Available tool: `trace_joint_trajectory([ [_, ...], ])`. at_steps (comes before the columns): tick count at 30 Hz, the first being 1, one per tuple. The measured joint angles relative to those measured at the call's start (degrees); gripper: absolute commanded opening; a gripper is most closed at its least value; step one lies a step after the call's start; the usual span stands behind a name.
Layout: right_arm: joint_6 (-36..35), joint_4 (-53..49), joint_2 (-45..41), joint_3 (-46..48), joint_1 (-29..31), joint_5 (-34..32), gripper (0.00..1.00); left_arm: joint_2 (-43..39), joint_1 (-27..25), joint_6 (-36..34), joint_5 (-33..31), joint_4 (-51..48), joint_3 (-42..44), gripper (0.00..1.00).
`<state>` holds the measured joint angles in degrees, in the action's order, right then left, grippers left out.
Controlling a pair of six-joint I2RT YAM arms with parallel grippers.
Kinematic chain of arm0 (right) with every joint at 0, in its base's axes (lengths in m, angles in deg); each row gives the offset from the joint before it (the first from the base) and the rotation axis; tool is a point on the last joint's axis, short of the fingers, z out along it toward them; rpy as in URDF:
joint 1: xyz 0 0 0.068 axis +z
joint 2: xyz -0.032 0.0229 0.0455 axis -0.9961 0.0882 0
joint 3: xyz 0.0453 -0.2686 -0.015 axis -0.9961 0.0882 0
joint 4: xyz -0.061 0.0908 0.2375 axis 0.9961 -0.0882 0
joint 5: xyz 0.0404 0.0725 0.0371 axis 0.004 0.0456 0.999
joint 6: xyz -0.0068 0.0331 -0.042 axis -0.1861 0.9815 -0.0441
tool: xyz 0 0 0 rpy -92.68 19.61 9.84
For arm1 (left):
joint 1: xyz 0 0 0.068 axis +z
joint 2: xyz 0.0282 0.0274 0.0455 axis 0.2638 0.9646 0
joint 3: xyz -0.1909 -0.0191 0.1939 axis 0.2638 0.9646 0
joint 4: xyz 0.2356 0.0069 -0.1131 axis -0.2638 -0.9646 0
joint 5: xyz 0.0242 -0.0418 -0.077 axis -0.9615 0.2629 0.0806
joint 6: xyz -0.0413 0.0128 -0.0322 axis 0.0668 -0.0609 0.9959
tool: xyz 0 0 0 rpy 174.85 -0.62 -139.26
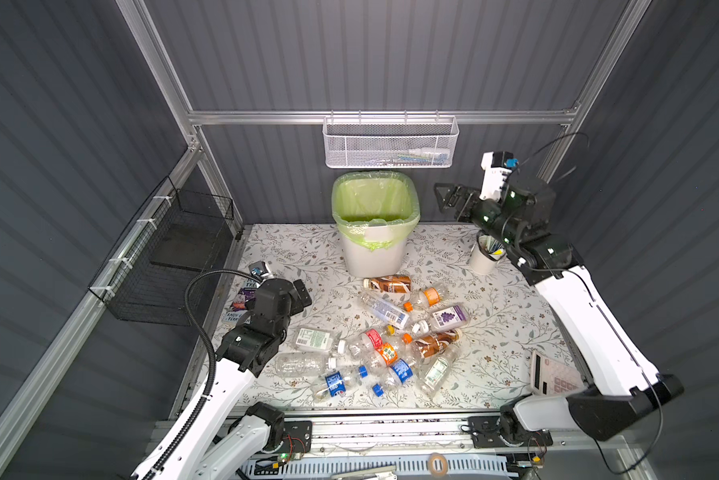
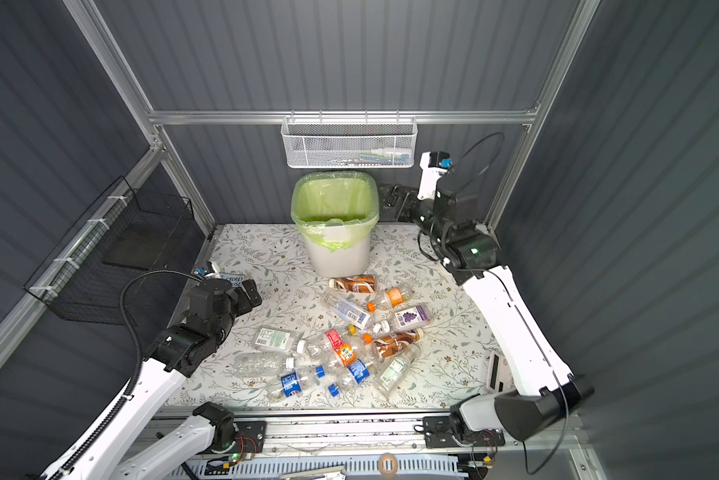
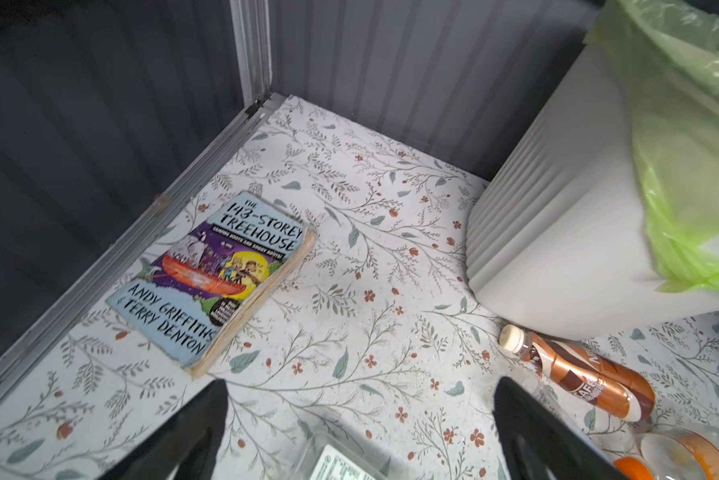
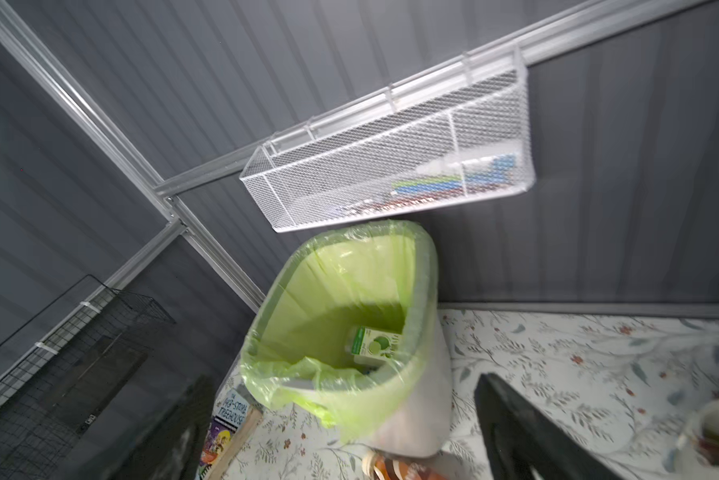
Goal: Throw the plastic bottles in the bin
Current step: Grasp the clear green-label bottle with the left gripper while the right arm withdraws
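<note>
Several plastic bottles (image 1: 385,351) lie in a heap on the floral table, in front of the bin (image 1: 374,257), which is white with a green liner. One bottle with a green label (image 4: 376,343) lies inside the bin (image 4: 416,407). My left gripper (image 1: 301,293) hovers low at the heap's left side, open and empty. In the left wrist view a green‑labelled bottle (image 3: 341,461) lies just below the open left gripper (image 3: 361,386), and a brown bottle (image 3: 578,374) lies by the bin (image 3: 557,249). My right gripper (image 1: 445,197) is raised to the right of the bin's rim, open and empty.
A white mesh basket (image 1: 389,143) hangs on the back wall above the bin. A black wire basket (image 1: 175,257) hangs on the left wall. A book (image 3: 212,278) lies at the table's left edge. A white cup of pens (image 1: 484,255) and a calculator (image 1: 553,374) stand on the right.
</note>
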<state>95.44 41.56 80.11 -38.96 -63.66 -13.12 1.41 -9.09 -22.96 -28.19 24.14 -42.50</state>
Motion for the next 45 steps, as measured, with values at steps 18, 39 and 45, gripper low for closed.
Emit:
trace_joint_trajectory([
  [18,8.24,5.18,-20.83,47.32,-19.45,1.01,0.99,5.64,0.0,28.74,8.31,-15.32,1.95,1.0],
  [39,11.08,5.77,-22.64,52.57,-25.49,3.41,0.99,21.27,-0.02,38.34,17.94,-8.24,4.09,1.0],
  [45,11.5,5.75,-22.67,52.57,-25.75,3.37,0.99,26.47,-0.02,38.29,19.5,-5.81,4.11,1.0],
])
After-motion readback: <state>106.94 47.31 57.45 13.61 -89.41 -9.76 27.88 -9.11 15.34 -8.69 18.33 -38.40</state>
